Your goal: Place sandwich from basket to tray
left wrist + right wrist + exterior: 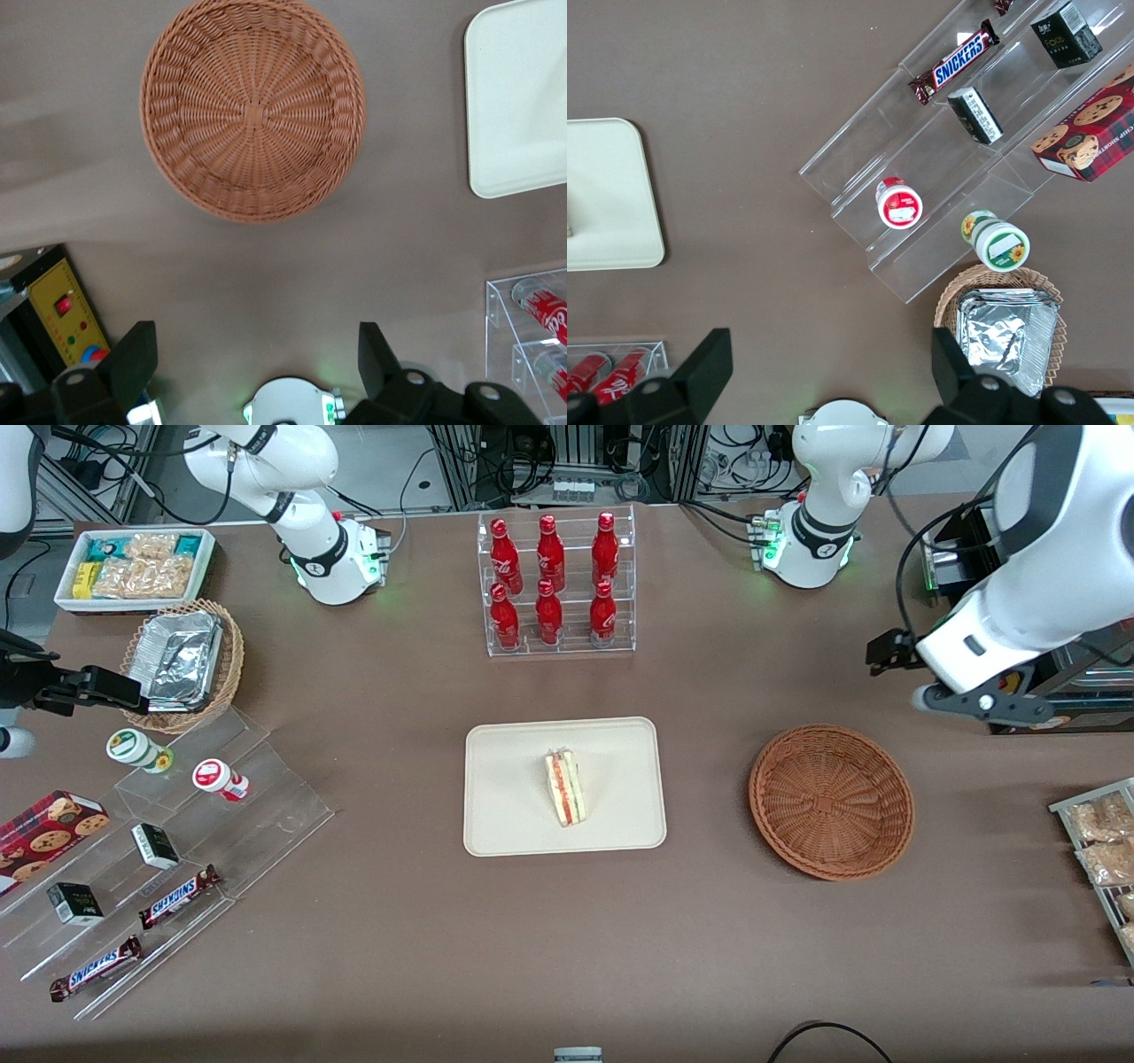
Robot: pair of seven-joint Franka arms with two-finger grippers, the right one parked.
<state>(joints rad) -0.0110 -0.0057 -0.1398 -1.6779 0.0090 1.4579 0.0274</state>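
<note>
Sandwich [565, 787] lying on tray [505, 779]; basket [831, 802] empty; hand [257, 359] above table.

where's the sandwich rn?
Front view: the sandwich lies on the tray, mid-table, nearer the camera than the bottle rack. The gripper, open, hangs above the empty basket.

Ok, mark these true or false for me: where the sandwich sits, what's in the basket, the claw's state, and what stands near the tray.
1. The triangular sandwich wedge lies on the cream rectangular tray. True.
2. The round reddish-brown wicker basket holds a second sandwich. False: it is empty.
3. The left arm's claw is shut on the sandwich. False: it is open, holds nothing, and is raised above the table near the basket.
4. The clear rack of red bottles stands farther from the front camera than the tray. True.
5. The basket touches the tray. False: bare table separates them.
</note>
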